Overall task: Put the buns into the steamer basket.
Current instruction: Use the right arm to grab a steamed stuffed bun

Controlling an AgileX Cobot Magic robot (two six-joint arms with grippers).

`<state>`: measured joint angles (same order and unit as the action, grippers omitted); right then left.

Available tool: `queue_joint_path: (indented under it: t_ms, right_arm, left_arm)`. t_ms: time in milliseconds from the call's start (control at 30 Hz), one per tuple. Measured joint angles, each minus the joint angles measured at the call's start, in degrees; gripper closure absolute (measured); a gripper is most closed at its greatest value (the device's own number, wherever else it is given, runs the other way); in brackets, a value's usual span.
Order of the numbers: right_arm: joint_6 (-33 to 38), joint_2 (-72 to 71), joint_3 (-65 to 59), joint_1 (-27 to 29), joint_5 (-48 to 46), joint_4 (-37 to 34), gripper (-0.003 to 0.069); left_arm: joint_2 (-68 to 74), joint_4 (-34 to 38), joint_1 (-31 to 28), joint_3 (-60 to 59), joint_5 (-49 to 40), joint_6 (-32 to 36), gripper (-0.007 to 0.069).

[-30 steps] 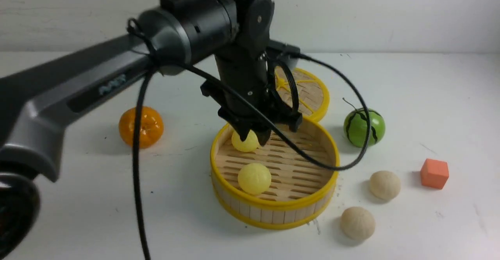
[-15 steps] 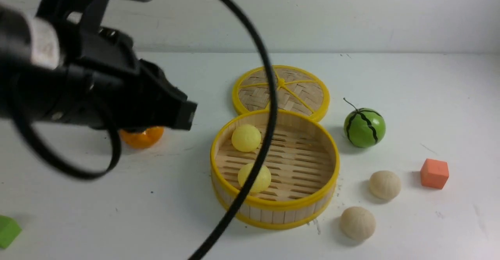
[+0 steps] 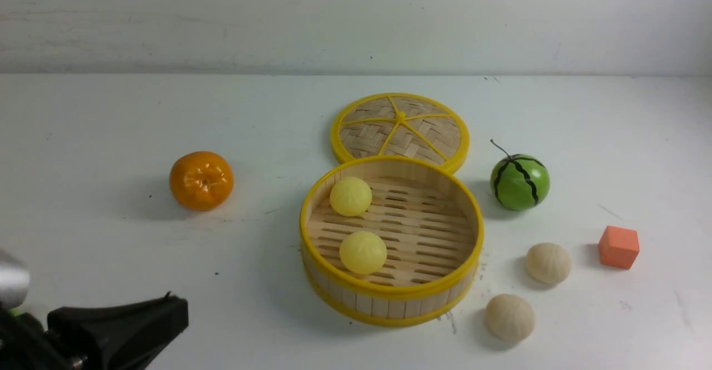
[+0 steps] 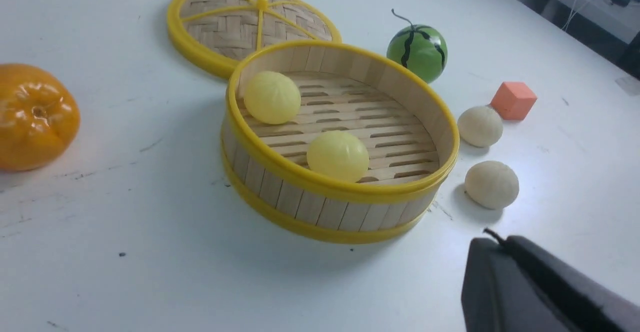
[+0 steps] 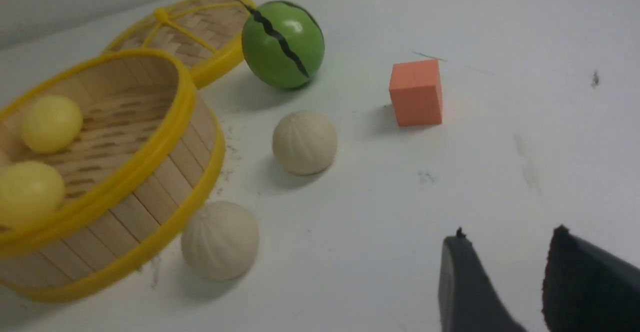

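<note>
My left gripper (image 3: 179,310) is closed on nothing, high above the worktop's near left corner. My right gripper (image 5: 509,234) has its jaws apart and empty over bare worktop, well apart from the buns. The basket (image 3: 389,300) stands mid-worktop, just in front of the lid (image 3: 400,128). Inside it, on the left half, lie the far yellow bun (image 3: 350,196) and the near yellow bun (image 3: 362,252), apart. The far cream bun (image 3: 548,263) and the near cream bun (image 3: 509,317) rest on the worktop just right of the basket, toward the near edge

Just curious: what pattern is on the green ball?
Green ball: wavy black stripes, watermelon-style; clearest in the right wrist view.
</note>
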<state>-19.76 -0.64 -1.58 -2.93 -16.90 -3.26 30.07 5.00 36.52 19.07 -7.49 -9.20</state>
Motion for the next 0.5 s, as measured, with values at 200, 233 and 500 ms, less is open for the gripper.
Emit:
queue_joint_path:
  t_ms: [200, 233, 500]
  right_arm:
    - [-5.85, 0.0, 0.0, 0.0, 11.77, -5.5, 0.0418]
    - [-8.03, 0.0, 0.63, 0.0, 12.85, -7.4, 0.0421]
    - [-0.76, 21.34, 25.4, -2.91, -16.5, -8.32, 0.0459]
  left_arm:
    - [-5.39, 0.14, 0.0, -1.13, 0.5, -0.06, 0.0638]
    - [-6.03, 0.14, 0.0, -1.26, 0.5, -0.06, 0.0638]
    - [-4.8, 0.14, 0.0, -1.42, 0.44, -0.06, 0.0638]
